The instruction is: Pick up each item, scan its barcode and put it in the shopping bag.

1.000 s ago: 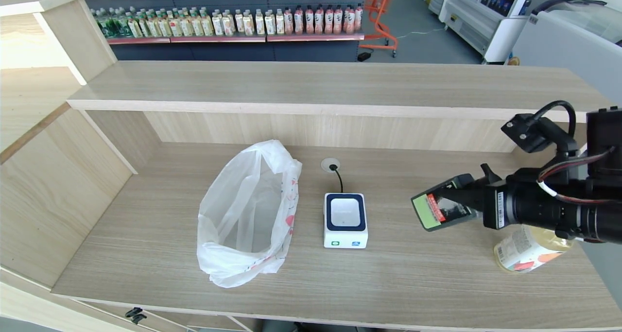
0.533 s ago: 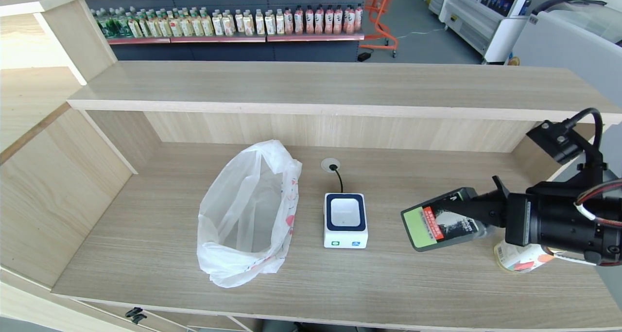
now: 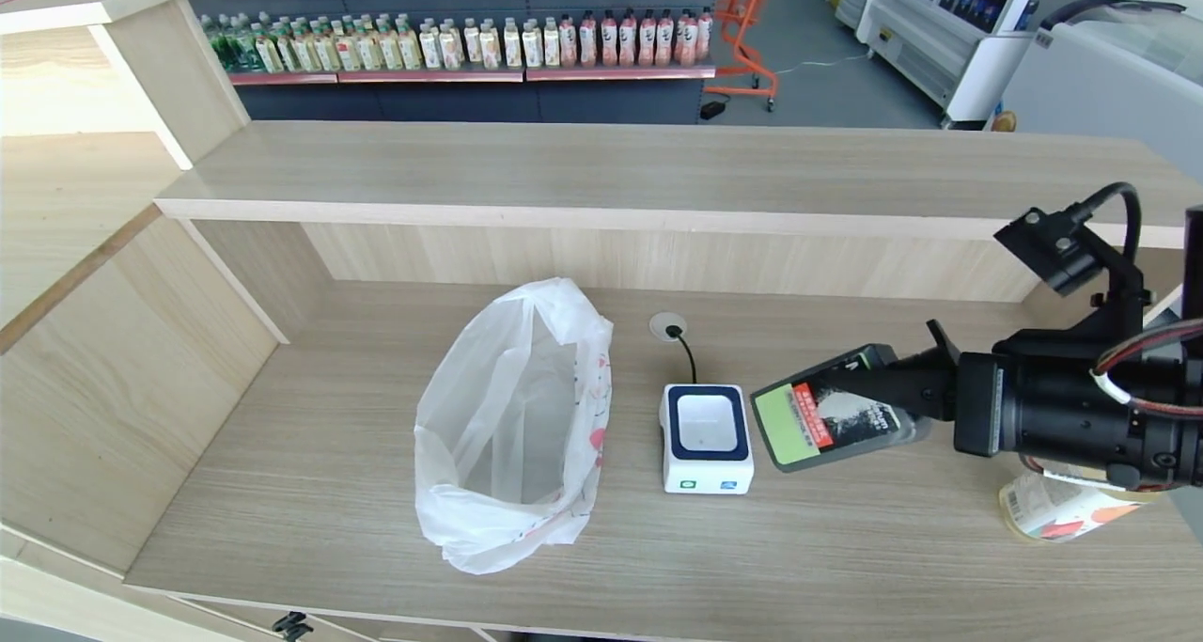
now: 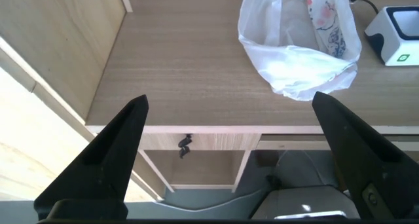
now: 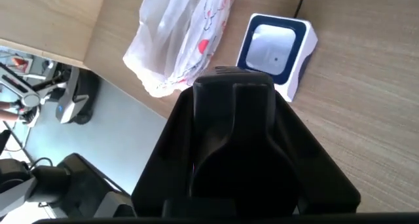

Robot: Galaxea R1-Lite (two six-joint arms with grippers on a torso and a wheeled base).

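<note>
Shopping bag [image 3: 512, 426], white translucent plastic with red print: lies left of centre on the pale wood-grain bench [image 3: 846, 548], mouth gaping, inside visible.

Right tool [image 3: 902, 402]: clamped on a flat dark box with a green-and-red label [image 3: 820, 423]. Box is held tilted above the bench, label end leftward, just right of the scanner.

Left tool [image 4: 229, 103]: fingers apart, nothing between them, above the near-left edge of the bench.

White square barcode scanner with dark blue rim [image 3: 707, 428]: on the bench, just right of the bag, window up. A black cable [image 3: 686, 352] runs from its far side to a round grommet [image 3: 668, 325].

Pale bottle with white-and-orange label [image 3: 1057, 515]: near right of the bench, partly hidden under the right arm.
</note>
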